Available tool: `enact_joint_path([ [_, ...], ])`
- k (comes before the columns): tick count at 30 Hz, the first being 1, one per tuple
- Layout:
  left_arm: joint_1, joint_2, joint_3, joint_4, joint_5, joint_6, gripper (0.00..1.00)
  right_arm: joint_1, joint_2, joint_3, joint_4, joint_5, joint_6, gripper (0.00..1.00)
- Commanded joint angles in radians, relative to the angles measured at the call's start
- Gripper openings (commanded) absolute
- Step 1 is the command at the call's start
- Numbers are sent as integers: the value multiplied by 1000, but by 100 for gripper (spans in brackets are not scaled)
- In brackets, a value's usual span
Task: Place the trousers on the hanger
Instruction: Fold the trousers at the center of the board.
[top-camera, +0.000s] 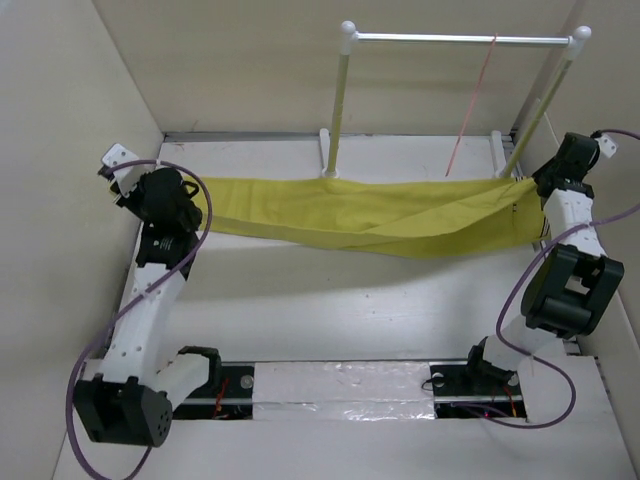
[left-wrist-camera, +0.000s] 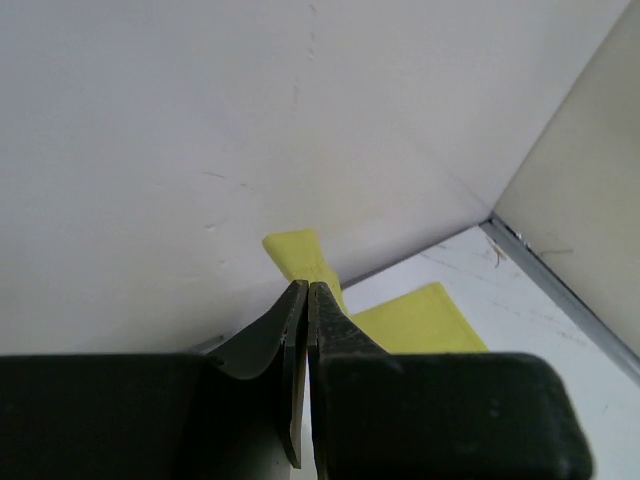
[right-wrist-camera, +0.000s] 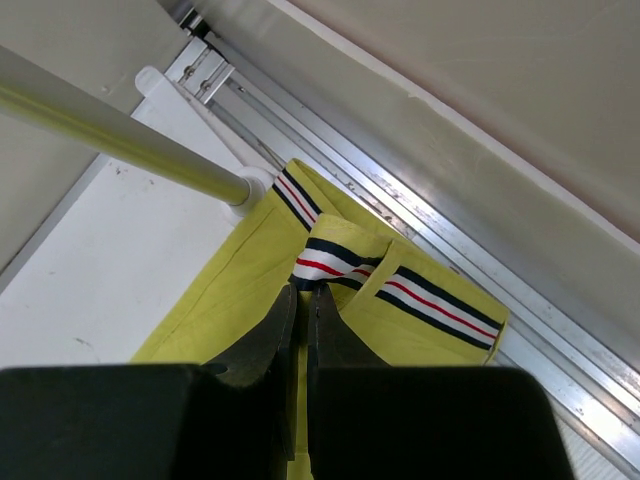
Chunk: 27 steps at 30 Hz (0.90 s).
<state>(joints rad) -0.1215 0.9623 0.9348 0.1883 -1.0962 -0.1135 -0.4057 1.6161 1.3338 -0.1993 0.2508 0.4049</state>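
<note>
The trousers (top-camera: 370, 215) sag in a long yellow band over the back of the table (top-camera: 330, 320), strung between my two hands. My left gripper (top-camera: 197, 207) is pinched tight on the plain yellow end. My right gripper (right-wrist-camera: 305, 295) is clamped on the striped waistband (right-wrist-camera: 400, 290), beside a rail post's foot. The hanger (top-camera: 472, 100) hangs from the rail (top-camera: 450, 39) behind, its lower end just above the cloth; I cannot tell whether they touch.
</note>
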Motion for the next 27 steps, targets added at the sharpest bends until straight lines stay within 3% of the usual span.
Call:
enact_joint_path([
  [1, 57, 61, 119, -156, 125, -169, 0, -13, 4, 36, 141, 4, 9, 0],
  [11, 149, 246, 174, -234, 186, -251, 0, 28, 120, 108, 149, 19, -1, 0],
  [13, 161, 250, 180, -285, 190, -279, 0, 28, 134, 128, 144, 30, -6, 0],
  [19, 198, 233, 93, -239, 211, -256, 0, 28, 157, 96, 189, 18, 0, 0],
  [27, 198, 489, 303, -317, 180, -253, 0, 19, 215, 151, 184, 8, -9, 0],
])
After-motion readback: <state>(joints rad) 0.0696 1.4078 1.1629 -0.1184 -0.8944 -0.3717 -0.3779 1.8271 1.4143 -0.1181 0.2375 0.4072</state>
